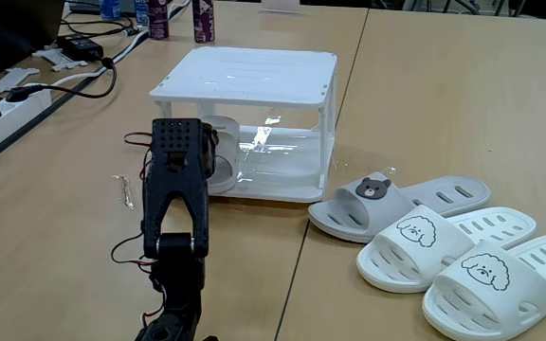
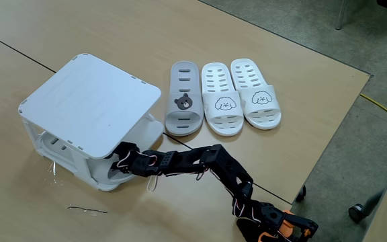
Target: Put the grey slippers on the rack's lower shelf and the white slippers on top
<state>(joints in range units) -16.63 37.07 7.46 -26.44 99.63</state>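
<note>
The white rack point(image 1: 245, 76) point(image 2: 89, 101) stands mid-table. My black arm point(image 1: 173, 189) reaches into its front opening, and my gripper point(image 2: 121, 161) sits at the lower shelf point(image 1: 282, 170) under the solid top. Its fingers are dark and partly hidden. One grey slipper point(image 1: 221, 152) point(image 2: 106, 177) lies at the shelf's edge against the gripper. A second grey slipper point(image 1: 373, 204) point(image 2: 183, 101) with a bear face lies on the table beside the rack. The two white slippers point(image 1: 434, 242) point(image 2: 222, 101) with dog faces lie next to it, side by side.
A power strip with black cables point(image 1: 12, 95) runs along the far left in a fixed view, and bottles point(image 1: 202, 19) stand behind the rack. A thin loose wire point(image 2: 86, 210) lies on the table near the rack. The table edge point(image 2: 328, 134) drops to the floor beyond the slippers.
</note>
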